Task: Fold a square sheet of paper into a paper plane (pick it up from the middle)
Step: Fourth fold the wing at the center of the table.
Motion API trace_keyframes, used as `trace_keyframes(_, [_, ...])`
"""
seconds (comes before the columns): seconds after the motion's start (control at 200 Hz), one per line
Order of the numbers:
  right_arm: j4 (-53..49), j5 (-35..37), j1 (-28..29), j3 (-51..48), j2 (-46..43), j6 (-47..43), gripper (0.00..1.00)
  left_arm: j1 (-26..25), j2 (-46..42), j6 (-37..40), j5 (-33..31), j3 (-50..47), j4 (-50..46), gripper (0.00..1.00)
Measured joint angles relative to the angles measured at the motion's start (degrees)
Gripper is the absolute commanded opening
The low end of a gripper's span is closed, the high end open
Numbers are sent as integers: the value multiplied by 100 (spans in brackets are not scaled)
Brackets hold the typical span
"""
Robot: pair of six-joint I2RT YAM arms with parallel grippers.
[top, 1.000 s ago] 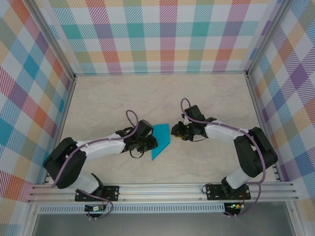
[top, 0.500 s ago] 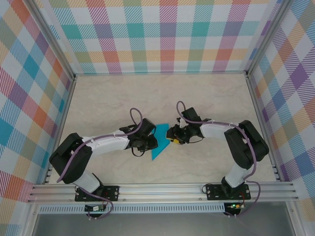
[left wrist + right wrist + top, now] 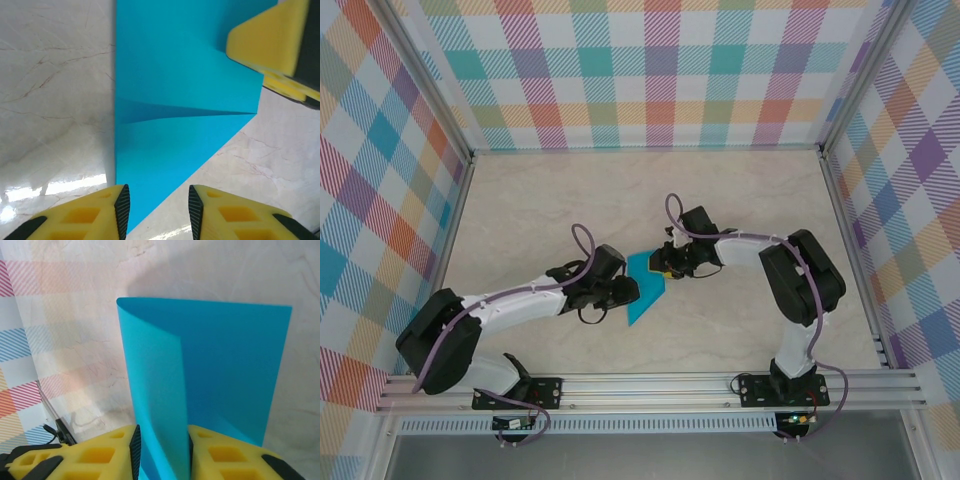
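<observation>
The left arm [image 3: 515, 300] and right arm [image 3: 750, 245] are white with black joints. Lilac cables [image 3: 592, 250] loop behind the yellow fingers [image 3: 240, 215], which seem black-padded inside.

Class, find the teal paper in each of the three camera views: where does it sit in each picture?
Top external: teal paper just below centre.
Left wrist: teal paper runs from the top edge down the middle, narrowing to a point.
Right wrist: teal paper centre-right, its left flap curled up.
Shared landmark: the marbled table under it.
</observation>
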Motion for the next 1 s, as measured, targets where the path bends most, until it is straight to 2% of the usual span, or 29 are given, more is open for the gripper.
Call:
trace_keyframes(0.14, [-9,-24,-66,26,59,-31,13,-136,-125,11,-153,-61,9,46])
trace_keyframes(0.38, [315,120,-72,-382,-164,350,5,-466,-114,92,-459,-57,-15,49])
trace_keyframes(0.73, [907,789,-70,-1381,-1298,1305,5,-787,81,382,-671,57,-35,58])
trace_keyframes(1.0, [896,841,-66,-1447,-1425,1412,5,-964,251,496,-1014,330,-216,59])
